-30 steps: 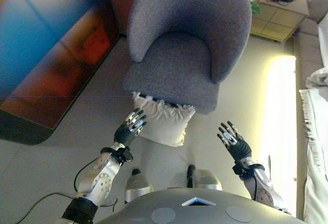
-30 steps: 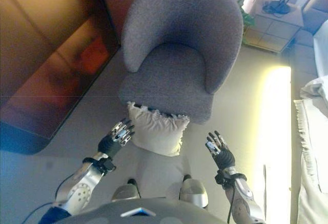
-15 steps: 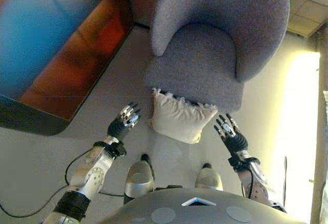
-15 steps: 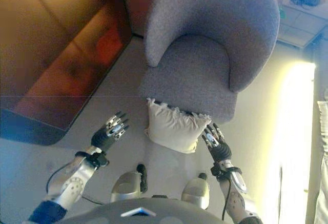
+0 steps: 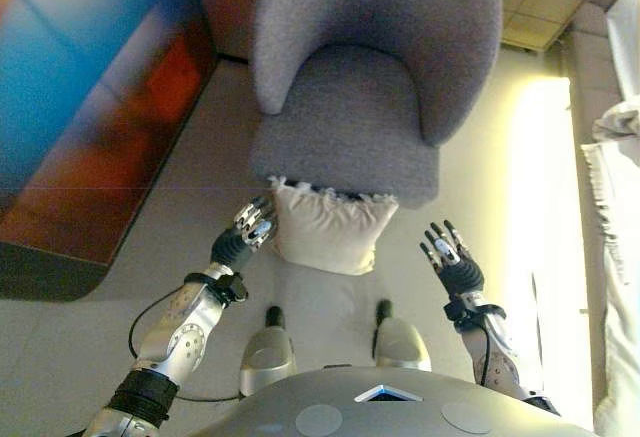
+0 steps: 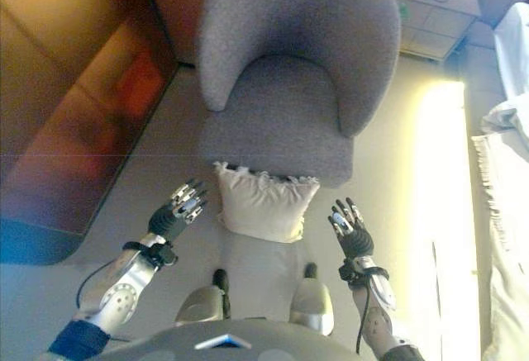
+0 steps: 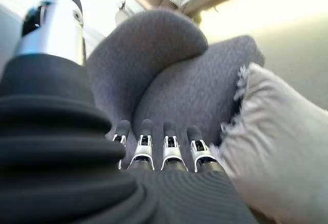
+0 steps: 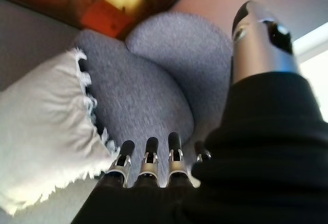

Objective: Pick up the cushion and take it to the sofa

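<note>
A cream cushion with a frilled edge stands on the floor, leaning against the front of a grey armchair. My left hand is just left of the cushion, fingers straight, close to its edge. My right hand hangs to the cushion's right, a short gap away, fingers spread and straight. Both wrist views show the cushion beside each hand, with nothing held. A brownish-beige sofa with a fringed throw runs along the right edge.
A dark glossy cabinet or screen fills the left side. A small tiled side table stands behind the armchair at the upper right. Pale floor lies between the armchair and the sofa.
The camera has swung, shifting the whole scene. My left hand has come closer to the cushion's left edge; the right hand now sits a little further from the cushion's right side.
</note>
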{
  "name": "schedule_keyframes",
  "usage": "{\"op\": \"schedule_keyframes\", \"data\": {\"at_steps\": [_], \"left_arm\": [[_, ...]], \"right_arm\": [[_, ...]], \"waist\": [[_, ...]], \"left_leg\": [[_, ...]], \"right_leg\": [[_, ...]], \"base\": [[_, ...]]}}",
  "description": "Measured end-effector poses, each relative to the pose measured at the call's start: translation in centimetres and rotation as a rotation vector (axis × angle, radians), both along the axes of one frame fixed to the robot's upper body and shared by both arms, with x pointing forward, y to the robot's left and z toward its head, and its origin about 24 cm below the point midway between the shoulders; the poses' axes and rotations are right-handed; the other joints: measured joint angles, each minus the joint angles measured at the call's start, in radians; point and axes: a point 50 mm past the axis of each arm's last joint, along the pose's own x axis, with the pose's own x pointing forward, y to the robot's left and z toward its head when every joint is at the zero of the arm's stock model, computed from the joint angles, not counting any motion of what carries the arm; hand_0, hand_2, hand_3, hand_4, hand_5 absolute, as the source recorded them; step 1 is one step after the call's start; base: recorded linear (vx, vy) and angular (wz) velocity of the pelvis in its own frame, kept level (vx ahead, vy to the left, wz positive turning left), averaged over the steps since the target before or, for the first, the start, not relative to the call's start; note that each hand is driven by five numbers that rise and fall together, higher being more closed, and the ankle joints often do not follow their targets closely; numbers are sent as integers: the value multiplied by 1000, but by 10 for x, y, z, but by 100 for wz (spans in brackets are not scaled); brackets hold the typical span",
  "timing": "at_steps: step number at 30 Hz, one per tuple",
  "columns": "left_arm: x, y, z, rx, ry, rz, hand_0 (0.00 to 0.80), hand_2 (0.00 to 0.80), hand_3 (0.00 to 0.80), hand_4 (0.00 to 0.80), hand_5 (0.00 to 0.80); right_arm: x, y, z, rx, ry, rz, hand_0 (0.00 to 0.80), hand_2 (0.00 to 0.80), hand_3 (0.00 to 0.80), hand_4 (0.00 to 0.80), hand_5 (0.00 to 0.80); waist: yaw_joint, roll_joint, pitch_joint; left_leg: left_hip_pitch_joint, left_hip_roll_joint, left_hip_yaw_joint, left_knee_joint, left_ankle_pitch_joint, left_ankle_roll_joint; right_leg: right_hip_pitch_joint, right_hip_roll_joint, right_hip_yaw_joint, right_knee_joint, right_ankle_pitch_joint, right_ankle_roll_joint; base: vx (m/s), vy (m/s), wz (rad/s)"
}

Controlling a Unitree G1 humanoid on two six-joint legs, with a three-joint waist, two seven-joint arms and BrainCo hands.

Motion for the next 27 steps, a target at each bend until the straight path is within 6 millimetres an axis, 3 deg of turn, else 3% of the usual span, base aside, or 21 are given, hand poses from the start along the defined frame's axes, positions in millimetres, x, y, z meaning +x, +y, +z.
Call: {"op": "schedule_keyframes", "data": {"at_steps": [1, 2, 11, 15, 17, 19, 20, 21, 23, 25, 27], "left_arm": [[-3, -3, 0, -15, 2, 3, 0, 0, 0, 0, 0], [-6, -3, -2, -19, 11, 10, 0, 0, 0, 0, 0], [-15, -1, -8, -24, 46, 36, 0, 0, 0, 0, 0], [-15, -2, -8, -27, 45, 36, 0, 0, 0, 0, 0], [-15, -1, -8, -25, 42, 40, 0, 0, 0, 0, 0], [-15, -1, -9, -25, 44, 41, 0, 0, 0, 0, 0], [-13, -2, -9, -29, 44, 44, 0, 0, 0, 0, 0], [-14, -3, -11, -30, 51, 45, 0, 0, 0, 0, 0], [-15, -4, -12, -38, 54, 46, 0, 0, 0, 0, 0], [-13, -9, -11, -54, 49, 38, 0, 0, 0, 0, 0], [-10, -12, -10, -68, 39, 36, 0, 0, 0, 0, 0]], "right_arm": [[1, -2, 1, -11, -4, 7, 0, 0, 0, 0, 0], [2, -3, 2, -13, -5, 11, 0, 0, 0, 0, 0], [0, -1, 1, -19, -4, 33, 0, 0, 0, 0, 0], [-5, 0, -2, -35, 25, 58, 0, 0, 0, 0, 0], [-4, 2, -2, -38, 27, 80, 0, 0, 0, 0, 0], [-4, 2, -3, -39, 27, 85, 0, 0, 0, 0, 0], [-1, 1, -1, -61, 18, 104, 0, 0, 0, 0, 0], [1, 0, 0, -64, 14, 104, 0, 0, 0, 0, 0], [2, -2, 1, -72, 11, 107, 0, 0, 0, 0, 0], [0, -6, 1, -84, 16, 104, 0, 0, 0, 0, 0], [-5, -8, -1, -94, 34, 115, 0, 0, 0, 0, 0]], "waist": [[6, 10, 6], [7, 25, 9], [-3, 34, 4], [-30, 46, -4], [-30, 51, -5], [-29, 51, -7], [-25, 28, -18], [-23, 18, -24], [-16, 11, -28], [-11, 45, -31], [-2, 61, -24]], "left_leg": [[0, 0, 36, 48, -40, -9], [6, 3, 44, 45, -46, -18], [100, -18, 39, -25, -28, -21], [96, 4, 19, -27, -22, -29], [84, 35, 22, 4, -13, -43], [74, 41, 20, 21, -11, -45], [-19, 69, 16, 192, 37, -50], [-35, 75, 19, 216, 78, -49], [-43, 84, 23, 221, 128, -28], [-57, 108, 42, 205, 110, -42], [-46, 113, 48, 92, 103, -59]], "right_leg": [[3, -6, -26, 14, 1, -2], [8, -1, -34, 23, 1, -3], [99, -7, -28, -11, -4, 14], [103, 22, 4, -6, -30, 4], [84, 69, 9, 28, -68, -27], [84, 76, 13, 34, -75, -33], [57, 98, 35, 90, -111, -74], [58, 94, 47, 89, -111, -89], [58, 98, 43, 90, -108, -113], [70, 112, 27, 86, -112, -124], [78, 122, 15, 81, -109, -129]], "base": [[234, -109, 14], [248, -126, 4], [206, -85, 6], [59, -137, 12], [37, -178, 6], [52, -77, 3], [136, -25, 0], [205, 23, -3], [213, 158, -3], [208, 206, 16], [250, 158, 24]]}}
